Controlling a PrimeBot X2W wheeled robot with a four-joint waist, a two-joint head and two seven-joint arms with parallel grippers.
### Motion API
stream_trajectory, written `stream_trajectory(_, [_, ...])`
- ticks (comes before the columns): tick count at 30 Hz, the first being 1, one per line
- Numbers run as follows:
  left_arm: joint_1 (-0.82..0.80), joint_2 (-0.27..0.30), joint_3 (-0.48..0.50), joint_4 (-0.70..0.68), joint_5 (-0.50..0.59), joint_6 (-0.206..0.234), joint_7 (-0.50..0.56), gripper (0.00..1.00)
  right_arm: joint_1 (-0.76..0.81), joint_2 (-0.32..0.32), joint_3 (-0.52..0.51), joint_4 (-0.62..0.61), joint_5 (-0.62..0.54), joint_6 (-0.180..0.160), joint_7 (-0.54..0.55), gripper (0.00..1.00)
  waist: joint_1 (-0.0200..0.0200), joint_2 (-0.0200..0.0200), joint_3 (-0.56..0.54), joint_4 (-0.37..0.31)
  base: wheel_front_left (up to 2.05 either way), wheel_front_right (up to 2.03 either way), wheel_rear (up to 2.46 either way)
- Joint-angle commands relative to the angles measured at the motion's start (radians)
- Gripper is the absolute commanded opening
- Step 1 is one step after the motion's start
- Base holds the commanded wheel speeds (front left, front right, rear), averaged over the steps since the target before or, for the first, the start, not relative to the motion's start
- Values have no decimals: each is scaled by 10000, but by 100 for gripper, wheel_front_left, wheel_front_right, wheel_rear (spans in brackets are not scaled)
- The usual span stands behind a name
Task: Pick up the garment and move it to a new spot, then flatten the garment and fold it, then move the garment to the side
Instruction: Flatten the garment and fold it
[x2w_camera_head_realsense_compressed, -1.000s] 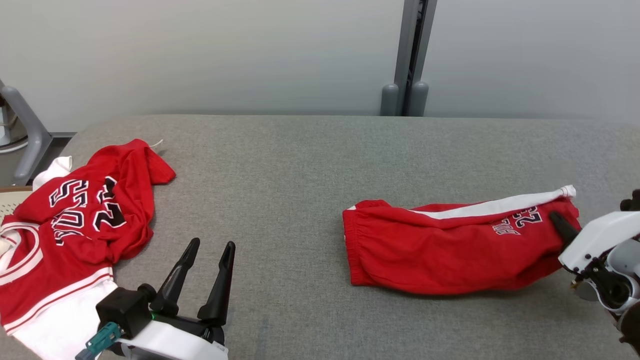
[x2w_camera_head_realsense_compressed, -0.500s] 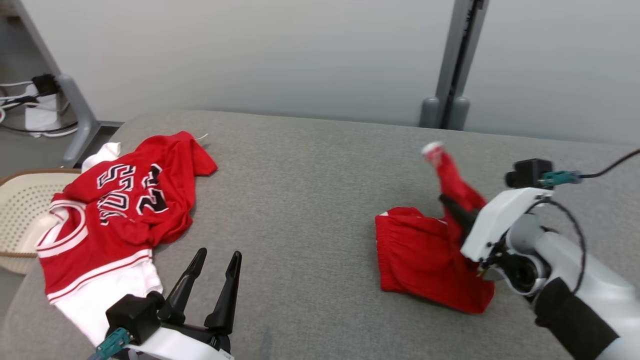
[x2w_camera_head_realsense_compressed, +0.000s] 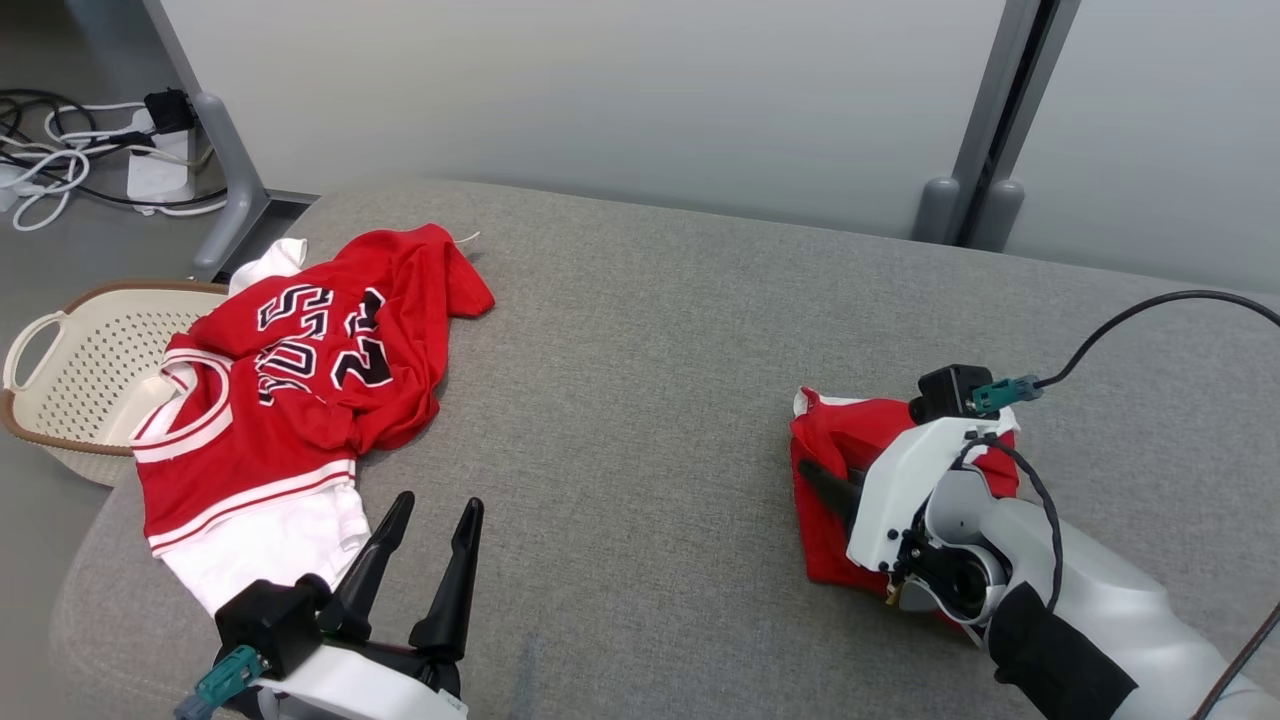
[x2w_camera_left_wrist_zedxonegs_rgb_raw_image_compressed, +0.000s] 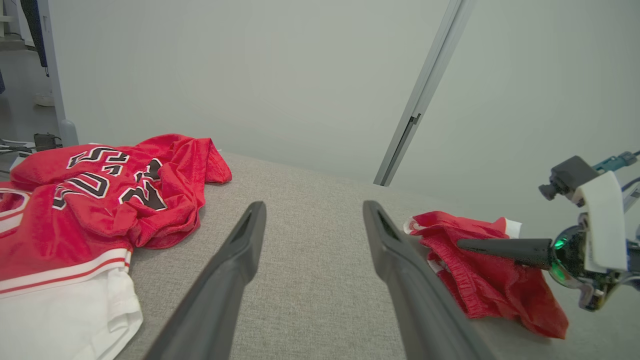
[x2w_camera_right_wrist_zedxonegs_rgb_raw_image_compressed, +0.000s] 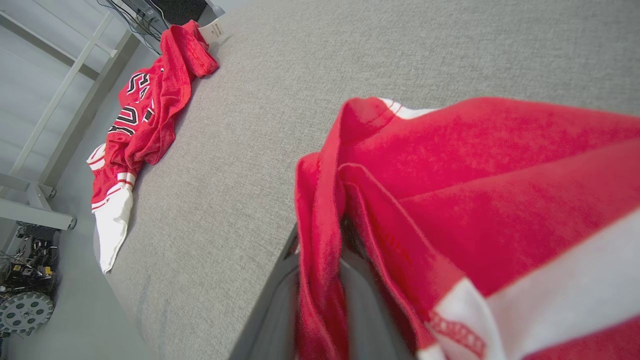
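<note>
**Folded red garment under the right claw, on the right part of the grey surface**

The garment (x2w_camera_head_realsense_compressed: 850, 435), red shorts with a white stripe (x2w_camera_right_wrist_zedxonegs_rgb_raw_image_compressed: 550, 280), lies as a compact folded bundle on the right part of the grey padded surface (x2w_camera_head_realsense_compressed: 640, 350), nearer to the front edge than to the back. In the head view its white edge shows at the far side of the bundle.

The right gripper (x2w_camera_head_realsense_compressed: 825, 480) is on top of the bundle, and its dark fingers point to the robot's left, low over the cloth. In the right wrist view one red fold sits between the two fingers. The jaws stand narrow, but whether they really pinch this fold I cannot tell.

The left gripper (x2w_camera_head_realsense_compressed: 436, 502) is at the front of the surface, well apart from the garment. Its two fingers are spread wide and there is nothing between them. They point toward the back wall.

On the left part of the surface lies a crumpled red jersey (x2w_camera_head_realsense_compressed: 310, 380) with black-and-white letters and numbers and a white part at its near end. Beside the surface, to the left, stands a cream basket (x2w_camera_head_realsense_compressed: 60, 330) with holes. Behind it, cables (x2w_camera_head_realsense_compressed: 60, 160) lie on the floor.
</note>
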Motion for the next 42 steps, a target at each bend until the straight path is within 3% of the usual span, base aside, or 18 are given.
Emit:
stream_trajectory(1, [-169, 14, 69, 29, 8, -29, -49, 100, -150, -8, 51, -20, -6, 5, -102, 100, 0, 0, -14, -84, 0, 0, 0])
stream_trajectory(8, [14, 44, 202, 29, 49, 13, -60, 100, 23, -288, 393, -1161, -116, 5, -824, 100, 0, 0, -318, -706, 0, 0, 0])
stream_trajectory(17, [444, 54, 679, -258, 17, 281, -68, 100, 293, -2009, 547, -3624, -487, 4, -2595, 100, 0, 0, -595, -1572, 0, 0, 0])
stream_trajectory(24, [593, -132, 1289, -604, 346, 332, -70, 100, 918, -3092, -521, -4024, -1530, 4, -3955, 100, 0, 0, -647, -1961, 0, 0, 0])
stream_trajectory(31, [796, -417, 1757, -825, 731, 213, -59, 100, 2969, -2510, -3903, -4117, -3929, 4, -3988, 100, 0, 0, -528, -2052, 0, 0, 0])
stream_trajectory(37, [741, -506, 1769, -673, 940, 5, -60, 100, 4003, -1804, -4703, -4191, -5144, 4, -3991, 100, 0, 0, -484, -1883, 0, 0, 0])
stream_trajectory(39, [654, -533, 1764, -610, 988, -67, -60, 100, 4033, -1702, -4683, -4077, -5331, 4, -3926, 20, 0, 0, -484, -1779, 0, 0, 0])
stream_trajectory(40, [627, -554, 1771, -580, 1001, -99, -60, 100, 4016, -1632, -4587, -4020, -5373, 4, -3766, 0, 0, 0, -479, -1728, 0, 0, 0])
stream_trajectory(42, [619, -581, 1765, -563, 1014, -123, -60, 100, 3949, -1620, -4476, -3949, -5483, 4, -3598, 0, 0, 0, -471, -1671, 0, 0, 0])
